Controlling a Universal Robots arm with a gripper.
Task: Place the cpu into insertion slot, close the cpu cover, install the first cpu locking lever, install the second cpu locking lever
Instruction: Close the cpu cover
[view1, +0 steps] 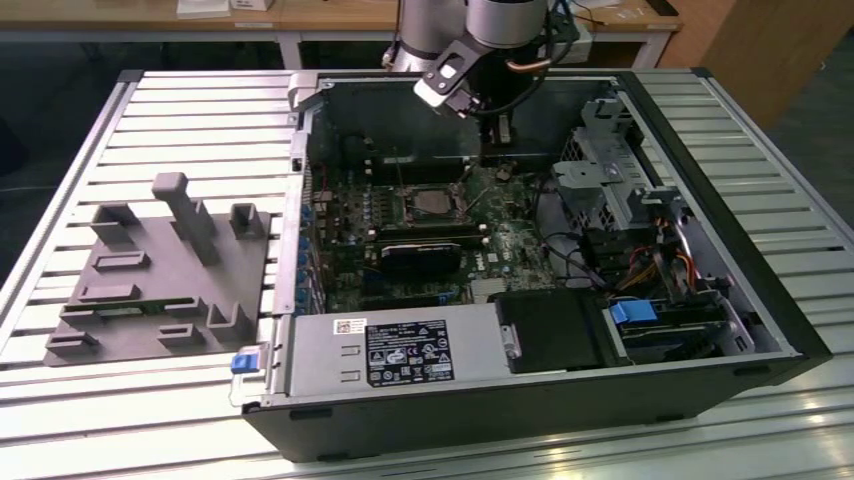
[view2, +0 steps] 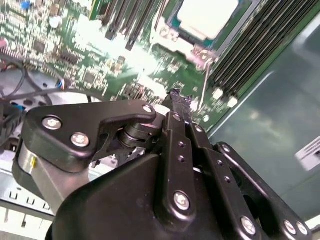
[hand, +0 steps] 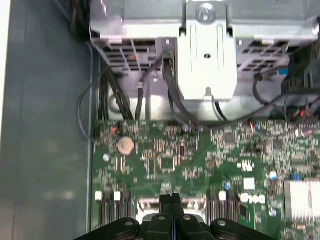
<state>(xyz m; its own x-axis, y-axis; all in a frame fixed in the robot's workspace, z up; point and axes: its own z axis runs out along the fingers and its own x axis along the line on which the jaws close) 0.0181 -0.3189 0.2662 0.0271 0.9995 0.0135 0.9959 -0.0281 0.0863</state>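
Exterior view: the open computer case (view1: 534, 425) lies on the slatted table (view1: 801, 420). The gripper (view1: 498, 130) hangs over the far part of the motherboard (view1: 514, 250), just beyond the socket. The cpu (view1: 430, 203) sits in the insertion slot.

In the second wrist view its pale metal top (view2: 207, 17) shows through the window of the cpu cover (view2: 171, 39). The cover seems to lie down over it, though the angle leaves that uncertain. A thin wire lever (view2: 206, 85) stands up close to the fingertips (view2: 176, 100).

In both wrist views the fingers (hand: 167, 201) are pressed together with nothing between them.

As a judgement, the chip is light, stiff and fragile underneath, so it is best held by its edges. The lever looks springy and is best taken near its free end.
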